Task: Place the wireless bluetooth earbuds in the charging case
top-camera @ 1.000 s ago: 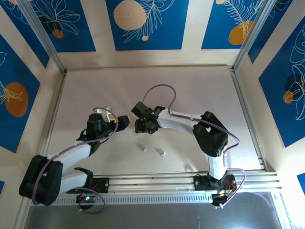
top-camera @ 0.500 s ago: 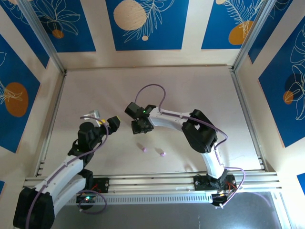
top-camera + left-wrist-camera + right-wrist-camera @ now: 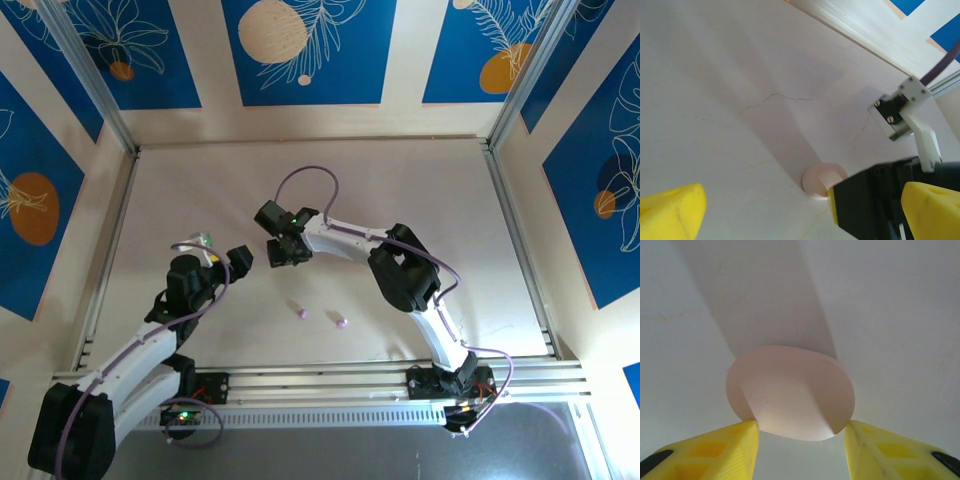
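Observation:
A pale pink oval charging case (image 3: 790, 390) sits between the yellow fingertips of my right gripper (image 3: 801, 440), which touch its two sides. In the top view this gripper (image 3: 278, 250) is left of the table's middle. The case (image 3: 822, 180) also peeks out beside the right gripper's black body in the left wrist view, just above the table. My left gripper (image 3: 240, 258) stands wide open a short way to the left, and its fingers (image 3: 670, 210) hold nothing. Two light purple earbuds (image 3: 302, 312) (image 3: 341, 323) lie loose on the table nearer the arms.
The white tabletop (image 3: 440, 200) is bounded by aluminium rails (image 3: 510, 240) at the sides and along the near edge. The two grippers are close to each other. Purple cables loop above both arms.
My right gripper has shifted left and slightly farther away with the pink case. The left arm has drawn back, its gripper moving a little left. The purple earbuds have not moved.

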